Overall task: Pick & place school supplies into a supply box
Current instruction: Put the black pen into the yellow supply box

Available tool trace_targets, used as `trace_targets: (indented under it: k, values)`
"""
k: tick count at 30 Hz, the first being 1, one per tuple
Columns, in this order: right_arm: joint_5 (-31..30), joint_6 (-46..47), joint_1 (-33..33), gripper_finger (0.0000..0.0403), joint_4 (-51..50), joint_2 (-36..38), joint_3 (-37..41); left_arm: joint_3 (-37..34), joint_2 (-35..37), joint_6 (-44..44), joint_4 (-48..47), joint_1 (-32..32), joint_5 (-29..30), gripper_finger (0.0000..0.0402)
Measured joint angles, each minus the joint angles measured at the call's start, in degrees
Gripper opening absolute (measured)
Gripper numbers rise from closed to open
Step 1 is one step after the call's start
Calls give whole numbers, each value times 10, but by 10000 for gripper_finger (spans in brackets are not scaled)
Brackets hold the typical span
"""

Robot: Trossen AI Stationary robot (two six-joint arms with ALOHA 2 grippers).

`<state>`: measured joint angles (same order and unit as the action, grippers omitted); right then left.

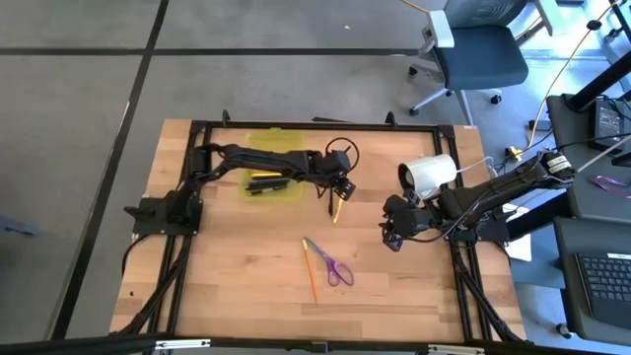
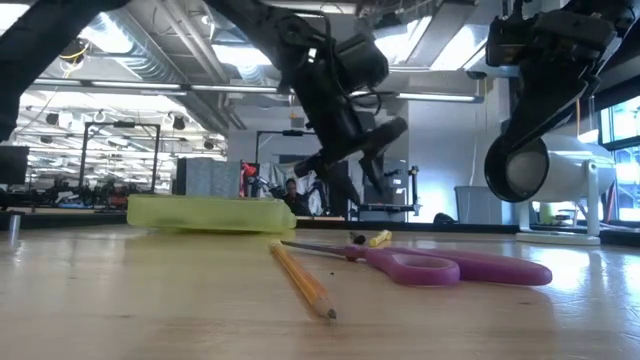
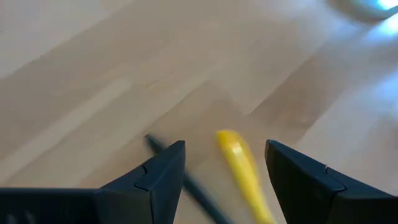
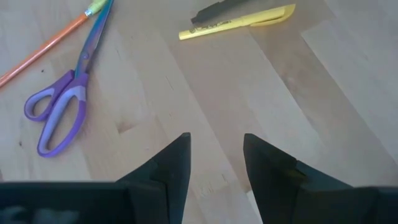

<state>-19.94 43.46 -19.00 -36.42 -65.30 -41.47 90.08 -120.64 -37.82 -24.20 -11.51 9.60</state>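
While the low camera looks level across the wooden table (image 1: 246, 266), the nearest thing to it is the orange pencil (image 2: 300, 279), lying flat with its dark tip toward the camera. Just behind it lie the purple-handled scissors (image 2: 450, 266), their blades shut and pointing toward the pencil's far end; in the high view the pencil's far end lies right against the blade tips, though whether they touch I cannot tell. Farther back, a yellow pen (image 1: 336, 209) and a thin black pen (image 3: 186, 180) rest side by side on the bare wood. Over these two hangs the left gripper (image 1: 338, 193), its fingers (image 3: 158, 177) about half open, with the yellow pen showing in the gap between them and the black pen running beside one finger; neither pen is pinched. Off to the side, the right gripper (image 1: 393, 233) is held above bare wood with its fingers (image 4: 171, 168) apart and nothing between them, well apart from the scissors. Behind it a white cylinder (image 1: 431, 175) is held up above the tabletop. Farthest back on the left arm's side sits the translucent yellow-green supply box (image 1: 271, 187), lid open, with dark pens (image 1: 264, 183) lying inside it.
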Motion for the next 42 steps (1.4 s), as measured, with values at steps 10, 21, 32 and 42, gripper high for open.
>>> trace_targets:
  k: [10, 21, 32, 42]
  values:
    - [-8, 0, 0, 152, 3, 0, 0, 0, -5, -15, -32, 0, 23, 210]
    - [-10, 0, 0, 152, 4, 0, 0, -1, -15, 9, -42, 2, 9, 209]
    - [-11, 0, 0, 152, 9, 0, 0, 0, -34, 11, -44, 2, 8, 208]
    - [-11, 0, 0, 152, 9, 0, 0, 0, -35, 18, -36, 3, -26, 212]
